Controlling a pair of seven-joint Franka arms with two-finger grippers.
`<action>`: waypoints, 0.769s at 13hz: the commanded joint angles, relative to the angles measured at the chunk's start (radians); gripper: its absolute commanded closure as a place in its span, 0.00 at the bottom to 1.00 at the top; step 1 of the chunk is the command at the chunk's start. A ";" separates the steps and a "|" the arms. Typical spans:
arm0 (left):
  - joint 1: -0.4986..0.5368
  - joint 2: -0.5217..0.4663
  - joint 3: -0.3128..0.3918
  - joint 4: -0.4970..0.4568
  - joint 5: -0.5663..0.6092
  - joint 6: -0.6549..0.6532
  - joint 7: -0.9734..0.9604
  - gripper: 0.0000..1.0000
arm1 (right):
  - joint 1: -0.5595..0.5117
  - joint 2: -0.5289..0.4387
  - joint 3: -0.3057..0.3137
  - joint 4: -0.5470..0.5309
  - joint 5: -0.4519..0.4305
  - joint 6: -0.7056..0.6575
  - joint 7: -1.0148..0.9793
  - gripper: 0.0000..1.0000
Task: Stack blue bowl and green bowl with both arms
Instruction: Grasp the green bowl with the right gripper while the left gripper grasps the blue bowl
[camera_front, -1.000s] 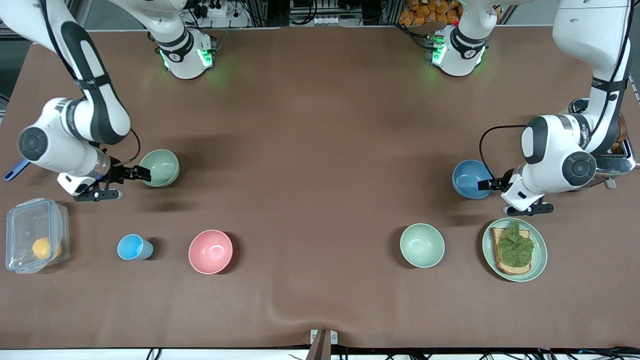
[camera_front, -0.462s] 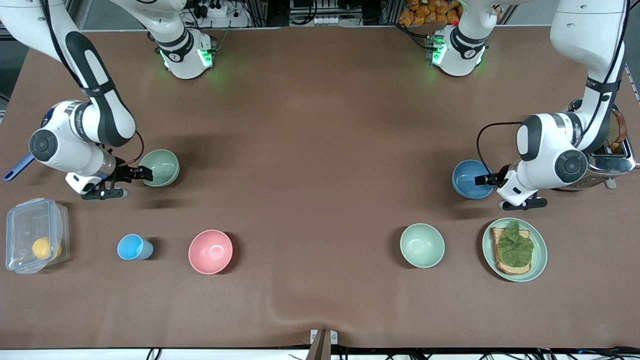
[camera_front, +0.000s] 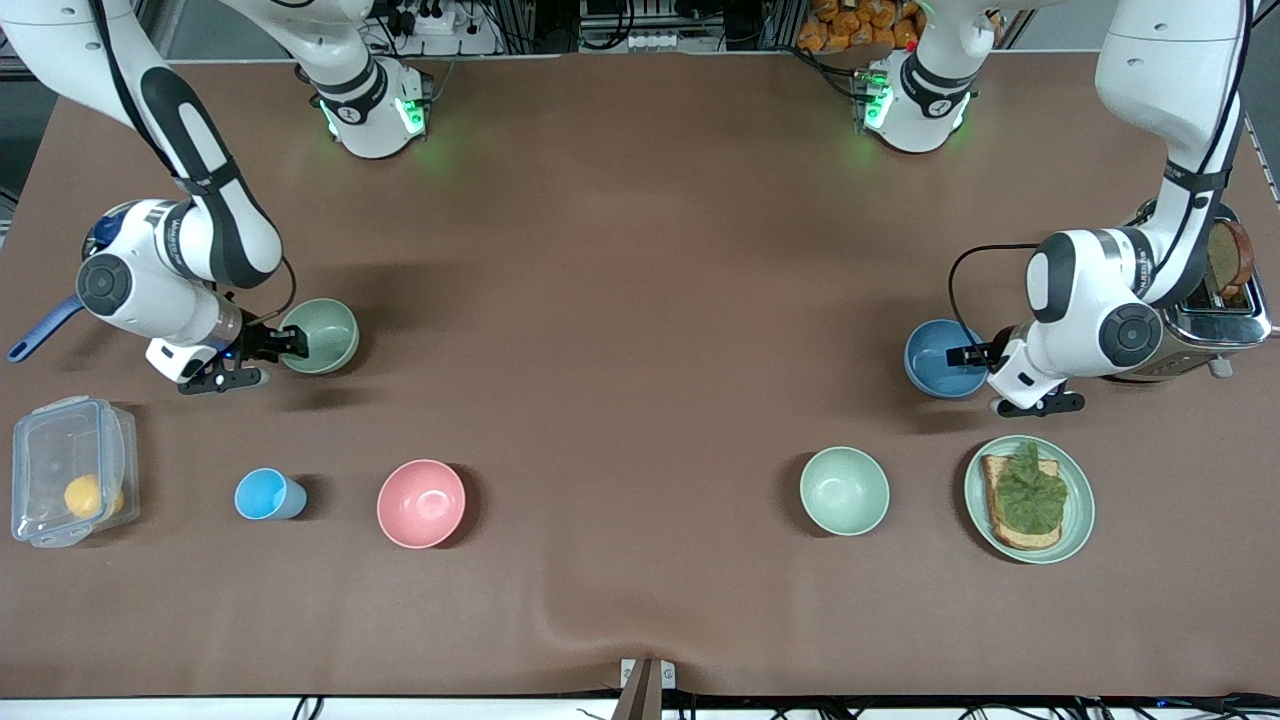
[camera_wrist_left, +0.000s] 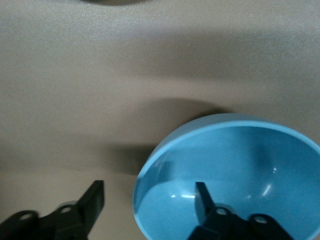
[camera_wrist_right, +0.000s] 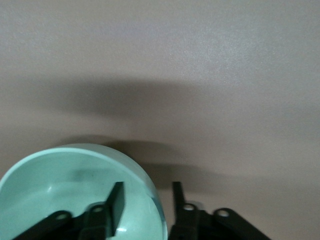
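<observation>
brown matting covers the counter (camera_front: 640, 300), with both arm bases along its upper edge in the front view. toward the left arm's end sits the blue bowl (camera_front: 940, 358), upright, with a paler mint bowl (camera_front: 844, 490) and a plate of toast (camera_front: 1030, 499) nearer the front camera and a toaster (camera_front: 1215, 300) close by. toward the right arm's end sits the green bowl (camera_front: 320, 335), upright, with a pink bowl (camera_front: 421, 503), a small blue cup (camera_front: 266, 494) and a clear box (camera_front: 70, 470) nearer the front camera.

the left hand (camera_wrist_left: 149, 200) straddles the blue bowl's (camera_wrist_left: 230, 175) rim, one finger inside the bowl and one outside; a clear gap remains on the outer side, so the wall is not yet pinched. the right hand (camera_wrist_right: 147, 200) straddles the green bowl's (camera_wrist_right: 80, 195) rim likewise, its fingers drawn much closer to the wall, though the frames do not settle whether they have fully clamped it.

step in hand, as judged: securing a rim pinch on each bowl. done well, each hand would sink far enough that its fingers cover a good depth of wall, close squarely so the bowl does not tilt or skate on the matting, and confirm a firm hold before any lift. a shallow bite risks the bowl pivoting out when raised.
</observation>
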 joint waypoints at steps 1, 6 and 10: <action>0.013 -0.003 -0.008 -0.007 -0.006 0.016 0.035 0.37 | -0.027 -0.004 0.016 -0.010 -0.012 0.015 -0.018 0.86; 0.018 -0.003 -0.009 -0.004 -0.007 0.016 0.045 0.72 | -0.010 -0.029 0.034 0.023 0.076 -0.127 0.053 1.00; 0.018 -0.003 -0.009 0.000 -0.018 0.016 0.045 1.00 | 0.057 -0.075 0.037 0.042 0.129 -0.226 0.230 1.00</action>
